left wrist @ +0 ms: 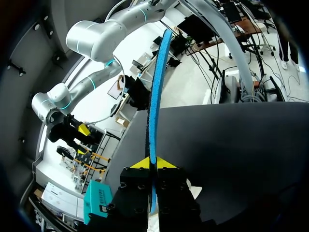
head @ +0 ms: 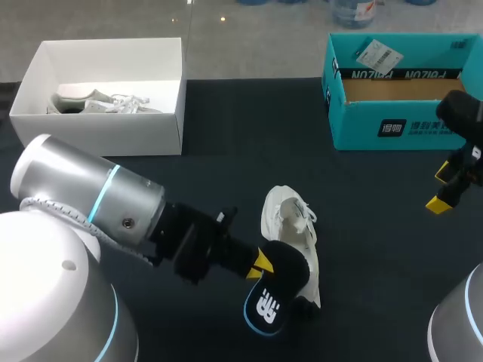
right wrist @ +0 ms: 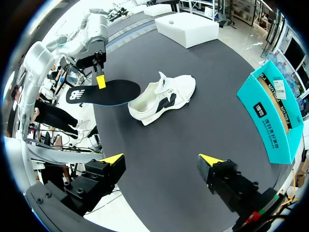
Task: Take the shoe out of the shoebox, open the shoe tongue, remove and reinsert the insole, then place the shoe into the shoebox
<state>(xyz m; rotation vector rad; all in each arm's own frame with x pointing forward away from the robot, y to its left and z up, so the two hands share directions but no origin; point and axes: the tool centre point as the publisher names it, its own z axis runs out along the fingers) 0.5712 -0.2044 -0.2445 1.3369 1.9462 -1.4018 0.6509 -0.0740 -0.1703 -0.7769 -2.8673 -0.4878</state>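
Observation:
A white shoe lies on the black table, toe toward the far side, with a dark patch on its side. My left gripper is shut on the black insole with a blue edge, holding it in the air just beside the shoe's heel. In the right wrist view the insole hangs flat under the left gripper. The teal shoebox stands open at the back right. My right gripper is open and empty, at the right, near the shoebox.
A white box holding another light shoe stands at the back left. A loose tag sits against the raised back of the teal shoebox. The teal shoebox also shows beside the left gripper's body.

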